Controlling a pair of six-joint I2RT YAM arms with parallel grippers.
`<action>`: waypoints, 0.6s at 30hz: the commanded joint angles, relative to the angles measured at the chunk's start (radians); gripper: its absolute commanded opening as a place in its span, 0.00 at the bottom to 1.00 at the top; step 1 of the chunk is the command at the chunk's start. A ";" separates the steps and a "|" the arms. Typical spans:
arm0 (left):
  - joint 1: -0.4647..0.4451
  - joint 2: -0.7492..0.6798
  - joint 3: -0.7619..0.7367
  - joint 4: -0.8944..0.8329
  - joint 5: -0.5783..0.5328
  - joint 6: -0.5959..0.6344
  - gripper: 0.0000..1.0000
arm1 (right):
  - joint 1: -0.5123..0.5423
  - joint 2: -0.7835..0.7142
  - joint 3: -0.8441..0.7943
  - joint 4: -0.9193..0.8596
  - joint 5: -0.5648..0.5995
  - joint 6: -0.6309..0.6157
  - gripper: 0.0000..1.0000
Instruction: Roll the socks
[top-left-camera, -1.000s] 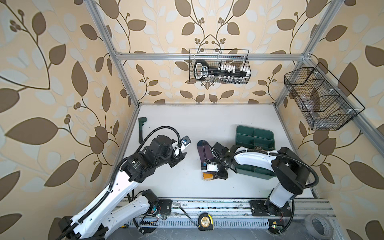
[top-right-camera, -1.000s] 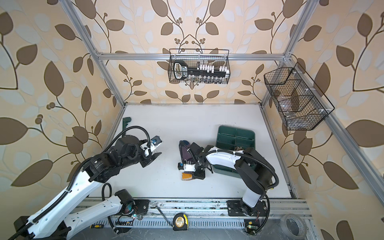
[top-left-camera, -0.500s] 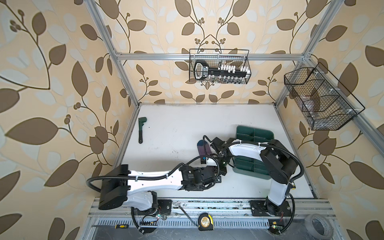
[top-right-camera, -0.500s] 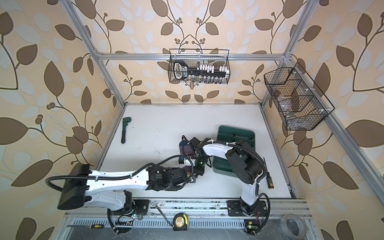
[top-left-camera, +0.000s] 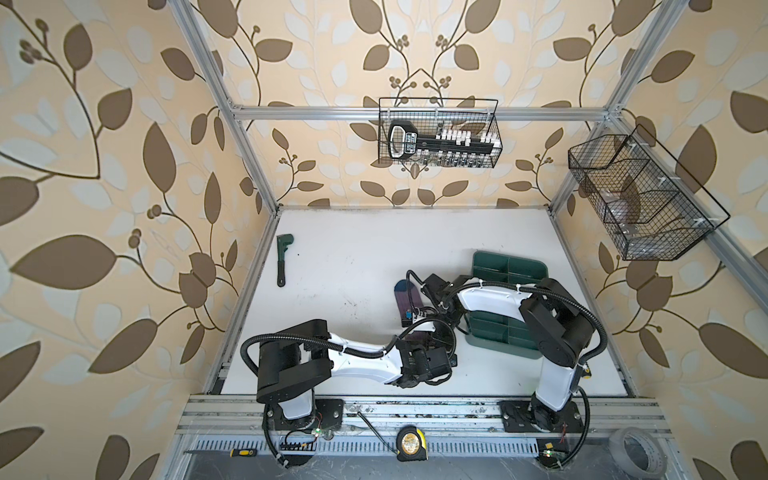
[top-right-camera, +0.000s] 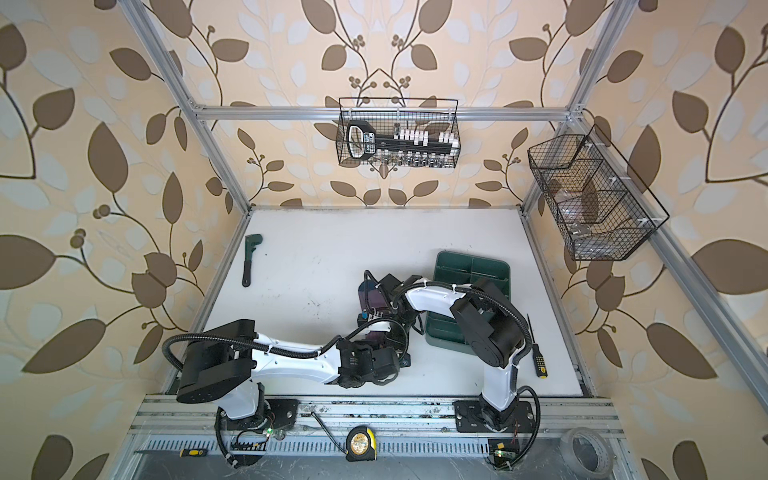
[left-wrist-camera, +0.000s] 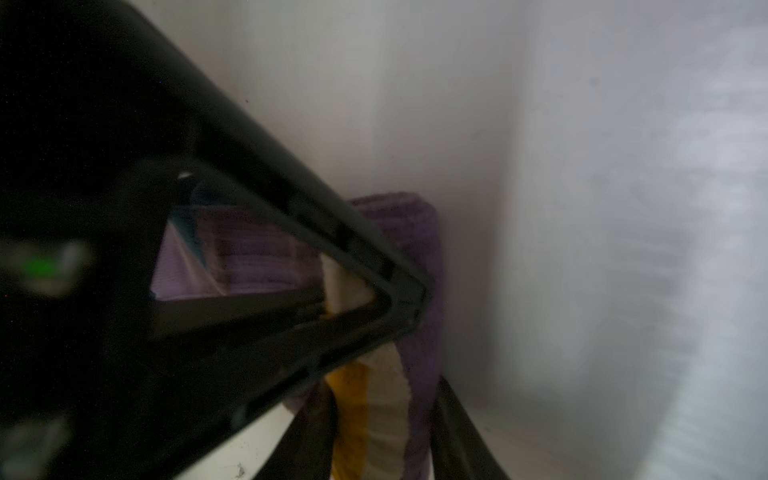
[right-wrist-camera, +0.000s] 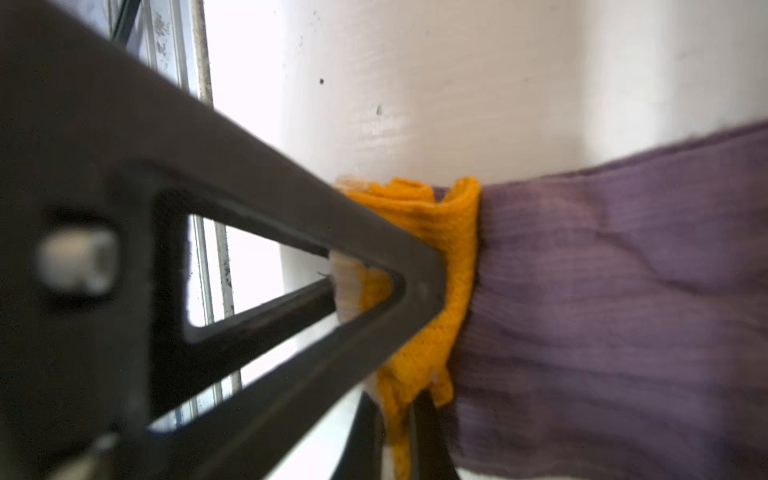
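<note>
Stacked socks (top-left-camera: 402, 296) flat on table (top-left-camera: 353, 249), beside tray (top-left-camera: 511, 266). Right pincer (right-wrist-camera: 432, 353) clamped on yellow cuff (right-wrist-camera: 453, 249), likely anchoring the end where rolling starts. Left pincer (left-wrist-camera: 415, 365) straddles the same end, with layers between its fingers. Bitten or not, cannot tell.

I am finding no writing that I can read. The tool handle (top-left-camera: 400, 143) in the wire basket (top-left-camera: 496, 124) is carrying a pale label and the tape measure (top-left-camera: 411, 444) a round one, both too small to read.
</note>
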 joint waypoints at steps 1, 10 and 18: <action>0.018 0.020 0.002 0.012 -0.011 -0.049 0.21 | -0.007 -0.012 -0.035 0.013 0.056 -0.010 0.04; 0.069 -0.053 -0.015 -0.103 0.295 -0.028 0.00 | -0.036 -0.354 -0.160 0.143 0.095 0.080 0.25; 0.112 0.007 0.035 -0.166 0.427 0.011 0.00 | -0.205 -0.644 -0.241 0.378 0.321 0.262 0.34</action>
